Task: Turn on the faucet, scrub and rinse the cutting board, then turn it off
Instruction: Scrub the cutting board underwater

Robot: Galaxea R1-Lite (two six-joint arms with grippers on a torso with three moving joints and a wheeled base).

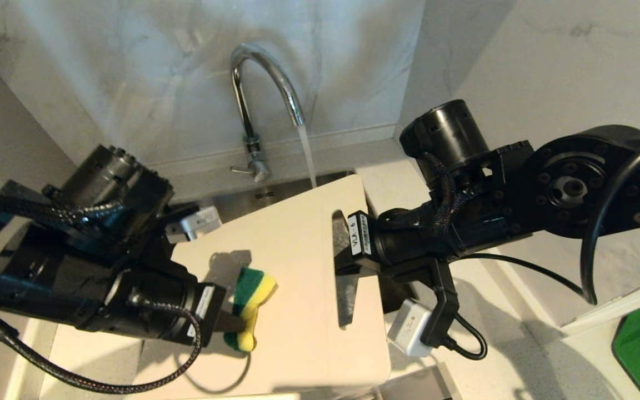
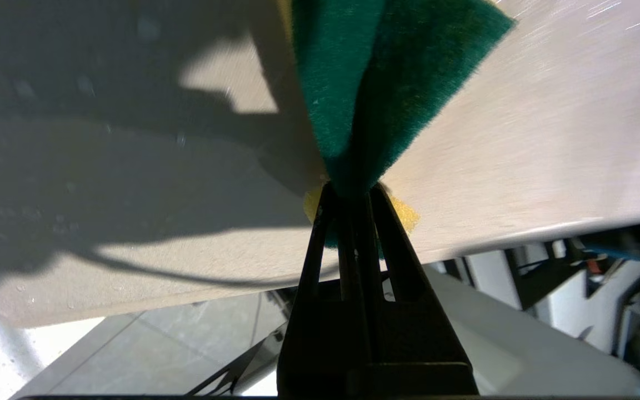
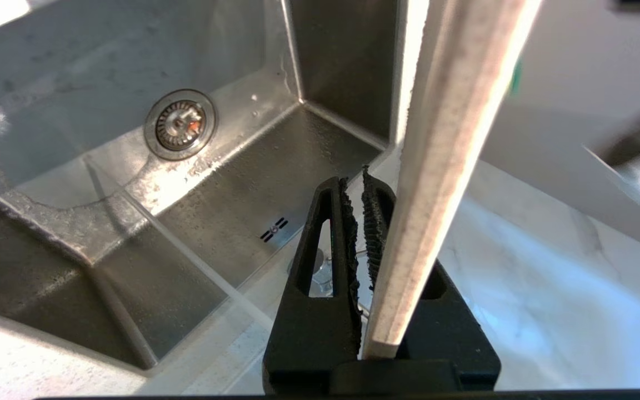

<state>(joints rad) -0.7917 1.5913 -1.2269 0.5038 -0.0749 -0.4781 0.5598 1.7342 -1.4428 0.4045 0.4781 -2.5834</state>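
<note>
A cream cutting board point(image 1: 292, 278) fills the centre of the head view, its long axis running from bottom to top toward the faucet point(image 1: 259, 100), whose water falls past the top edge into the sink. The right gripper point(image 1: 348, 261), reaching in from the right, clamps the board at its handle slot. The left gripper point(image 1: 231, 325), at lower left, pinches a green-and-yellow sponge point(image 1: 250, 305) against the board. The sink point(image 3: 131, 166) lies open below.

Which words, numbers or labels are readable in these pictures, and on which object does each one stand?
White sticker on the right end effector's wrist: roughly "VLA-6", small and sideways, so uncertain.
White sticker on the left end effector's wrist: too blurred to read.
Cutting board, sponge, faucet: no text.
</note>
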